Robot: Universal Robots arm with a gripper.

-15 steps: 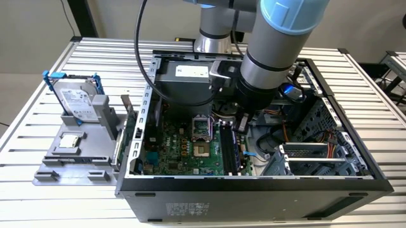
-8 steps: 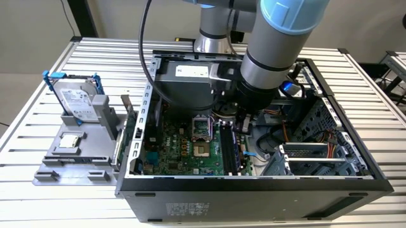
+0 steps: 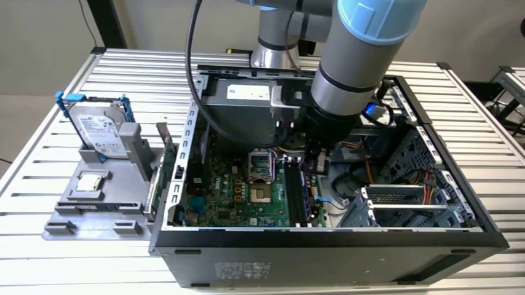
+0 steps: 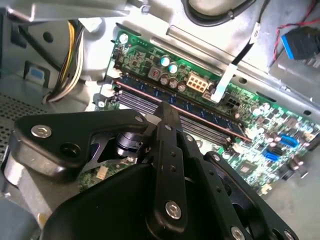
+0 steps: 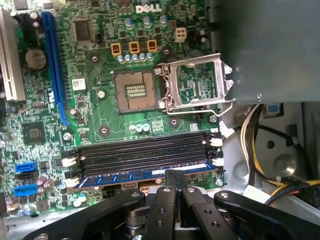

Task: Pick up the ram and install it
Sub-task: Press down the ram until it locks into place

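The ram (image 5: 145, 176) sits in the slot nearest the motherboard's (image 5: 100, 100) edge, beside the empty black slots (image 5: 142, 155). The end effector (image 5: 175, 176) has its fingers pinched together right above the stick, holding nothing. Pressing it home probably wants a straight, even push until the white end clips (image 5: 216, 162) latch, without tilting.

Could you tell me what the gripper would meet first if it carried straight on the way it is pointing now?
Most likely the ram, which lies in the slot directly ahead of the gripper on the motherboard. The fingers are pressed together just above it; depth is unclear, so they may already touch.
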